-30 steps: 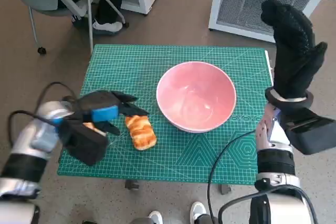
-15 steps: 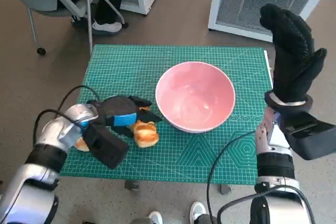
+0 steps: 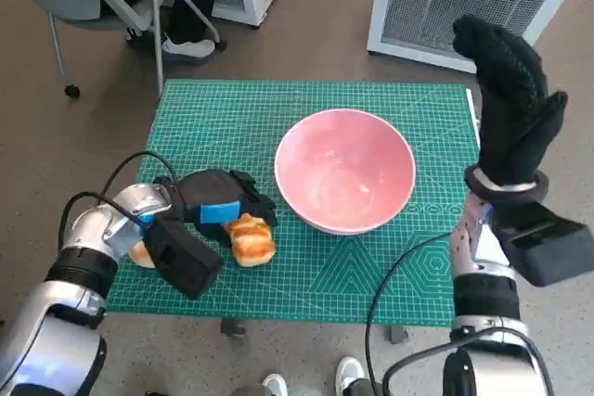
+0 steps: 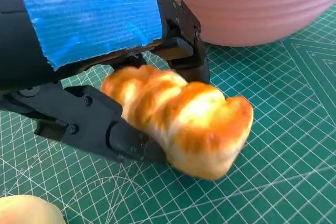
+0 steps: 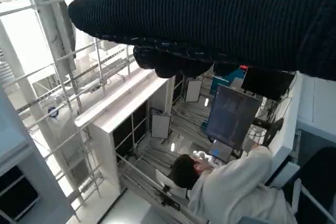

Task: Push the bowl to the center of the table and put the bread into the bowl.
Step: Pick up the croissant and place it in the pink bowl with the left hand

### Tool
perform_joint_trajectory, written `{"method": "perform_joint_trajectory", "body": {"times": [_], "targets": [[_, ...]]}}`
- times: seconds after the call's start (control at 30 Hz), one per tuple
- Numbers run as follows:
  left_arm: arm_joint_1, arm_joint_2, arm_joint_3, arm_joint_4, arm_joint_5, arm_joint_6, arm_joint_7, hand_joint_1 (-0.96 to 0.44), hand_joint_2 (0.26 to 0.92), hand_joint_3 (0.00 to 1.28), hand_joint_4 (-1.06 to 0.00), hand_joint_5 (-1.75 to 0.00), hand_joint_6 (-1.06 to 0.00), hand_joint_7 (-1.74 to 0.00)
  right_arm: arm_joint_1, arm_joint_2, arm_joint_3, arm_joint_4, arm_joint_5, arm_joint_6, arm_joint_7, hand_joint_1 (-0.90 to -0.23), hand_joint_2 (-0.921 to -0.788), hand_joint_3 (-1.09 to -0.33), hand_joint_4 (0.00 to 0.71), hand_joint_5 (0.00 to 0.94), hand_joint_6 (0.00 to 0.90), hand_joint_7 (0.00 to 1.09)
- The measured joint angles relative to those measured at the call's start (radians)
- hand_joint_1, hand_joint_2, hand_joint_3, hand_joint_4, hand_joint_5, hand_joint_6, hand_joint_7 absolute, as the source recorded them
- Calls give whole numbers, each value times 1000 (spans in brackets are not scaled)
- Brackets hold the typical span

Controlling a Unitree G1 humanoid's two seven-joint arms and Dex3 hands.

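The pink bowl (image 3: pixel 282 162) stands empty near the middle of the green mat (image 3: pixel 223 118). A golden twisted bread roll (image 3: pixel 252 240) lies on the mat just off the bowl's left side. My left hand (image 3: pixel 209 210) lies over the roll; in the left wrist view its black fingers (image 4: pixel 100 124) close on both sides of the bread (image 4: pixel 184 116), with the bowl's wall (image 4: pixel 252 9) close behind. My right hand (image 3: pixel 506 90) is raised off the table's right edge, fingers spread upward, holding nothing; the right wrist view shows the glove (image 5: pixel 210 14) and the room beyond.
A second, paler bread piece (image 3: pixel 141 254) lies by the mat's left edge under my left wrist, also seen as a pale bun (image 4: pixel 21 211). A chair and a person's feet (image 3: pixel 186 44) are beyond the far left corner. White cabinets (image 3: pixel 445 6) stand behind the table.
My left hand came down onto the roll and its fingers closed around it; the roll turned slightly. My right hand stayed raised, drifting a little left.
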Motion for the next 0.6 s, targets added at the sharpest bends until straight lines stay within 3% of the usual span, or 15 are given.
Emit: {"method": "perform_joint_trajectory", "body": {"times": [0.23,0.4,0.6], "targets": [[17,93,95,-93,-157,61,-175,0,921,113,-470,-1532,-786,-836,15,-2,0,-21,2,8,-3,-582,-921,-910,-1,502,-1,704],[21,170,214,-256,-349,160,-296,1,921,100,-510,-1301,-741,-1083,23,-3,0,-48,8,24,-3,-584,-921,-907,-1,499,-1,700],[5,161,322,-409,-550,215,-343,1,921,101,-524,-1245,-721,-1149,25,-3,-2,-61,28,39,7,-584,-921,-897,-1,500,-1,717]]}}
